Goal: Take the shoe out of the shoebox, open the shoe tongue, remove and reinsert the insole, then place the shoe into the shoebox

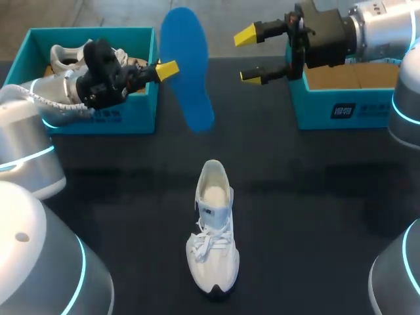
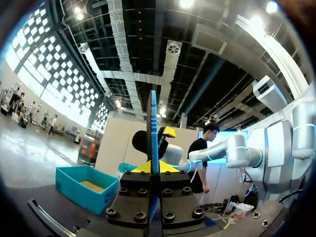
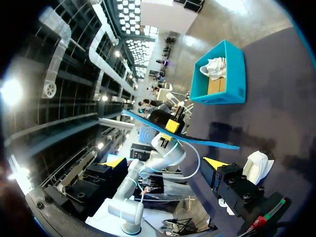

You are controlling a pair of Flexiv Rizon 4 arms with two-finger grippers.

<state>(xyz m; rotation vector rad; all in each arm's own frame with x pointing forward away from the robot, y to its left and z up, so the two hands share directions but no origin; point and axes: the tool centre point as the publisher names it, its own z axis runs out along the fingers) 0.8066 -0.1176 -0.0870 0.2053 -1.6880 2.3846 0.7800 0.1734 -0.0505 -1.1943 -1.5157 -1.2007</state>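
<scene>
Two white shoes are in sight: one shoe (image 1: 213,230) on the surface (image 1: 315,197) and a second shoe (image 1: 65,56) inside a box. There are two teal boxes, the left box (image 1: 118,121) and the right box (image 1: 341,108). There is one blue insole (image 1: 187,65). Two arms come in, the left arm (image 1: 46,92) and the right arm (image 1: 380,29), each with one hand: the left hand (image 1: 167,69) and the right hand (image 1: 248,56). The right hand shows two yellow tips, while the left hand shows one in the head view. There is one dark surface.
</scene>
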